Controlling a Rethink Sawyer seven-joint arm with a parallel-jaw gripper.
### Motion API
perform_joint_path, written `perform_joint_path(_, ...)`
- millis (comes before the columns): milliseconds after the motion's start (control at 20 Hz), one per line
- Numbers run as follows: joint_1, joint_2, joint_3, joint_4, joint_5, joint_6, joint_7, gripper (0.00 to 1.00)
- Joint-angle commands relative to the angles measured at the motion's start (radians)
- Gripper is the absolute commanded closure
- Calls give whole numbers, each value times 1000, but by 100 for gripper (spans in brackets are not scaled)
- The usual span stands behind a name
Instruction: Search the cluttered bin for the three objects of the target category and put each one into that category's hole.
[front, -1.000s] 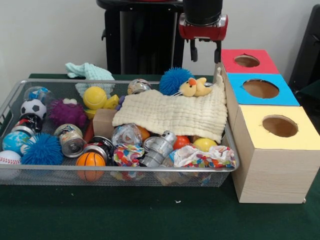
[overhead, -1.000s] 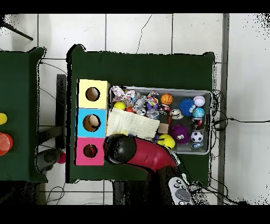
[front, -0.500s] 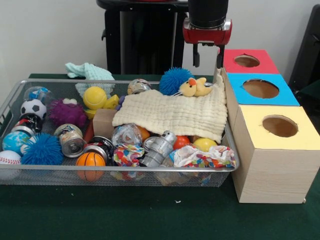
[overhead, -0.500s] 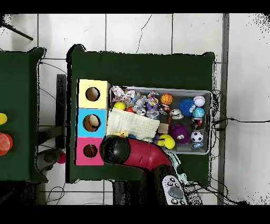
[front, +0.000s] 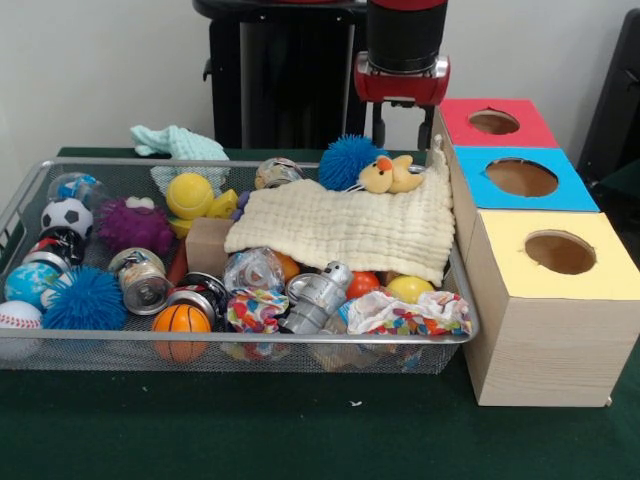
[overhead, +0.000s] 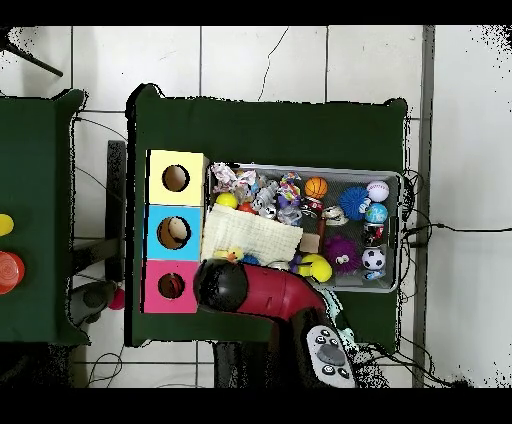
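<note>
1. Clutter is held in a wire mesh bin (front: 20, 200) spread across the left and centre of the front view. At its left end a soccer ball (front: 66, 215), a baseball (front: 18, 317), a blue spiky ball (front: 84, 301) and a purple fuzzy ball (front: 133, 226) are seen.
2. Toward the centre, a tin can (front: 142, 281), a small basketball (front: 181, 320), a yellow ball (front: 189, 194) and a wooden block (front: 207, 246) are found.
3. A cream cloth (front: 345, 229) is draped over the bin's right half and reaches its right rim. A yellow plush duck (front: 389, 175) lies on the cloth's upper edge, just beside a second blue spiky ball (front: 350, 160).
4. Below the cloth, a silver toy figure (front: 316, 296) and a patterned crumpled cloth (front: 405, 313) lie against the front rim.
5. At the right of the frame, a wooden box is set against the bin, with a red-topped hole (front: 493, 122), a blue-topped hole (front: 521, 177) and a yellow-topped hole (front: 559, 251). In the overhead view something pale is seen inside the blue-topped hole; the other two look dark.
6. The gripper (front: 402, 125) hangs at the top centre, above the duck and the cloth's upper right corner; its fingers are parted, with nothing between them.
7. Compared with half a second earlier, the gripper is found slightly lower; the bin's contents are unchanged.
</note>
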Motion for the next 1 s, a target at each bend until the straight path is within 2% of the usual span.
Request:
perform_joint_path(50, -1, 54, -11, -80, -71, -57, 82, 0)
perform_joint_path(550, -22, 69, 20, -68, -66, -57, 101, 0)
perform_joint_path(800, -49, 63, 61, -42, -33, -83, 117, 0)
perform_joint_path(1000, -52, 66, 69, -34, -35, -130, 129, 0)
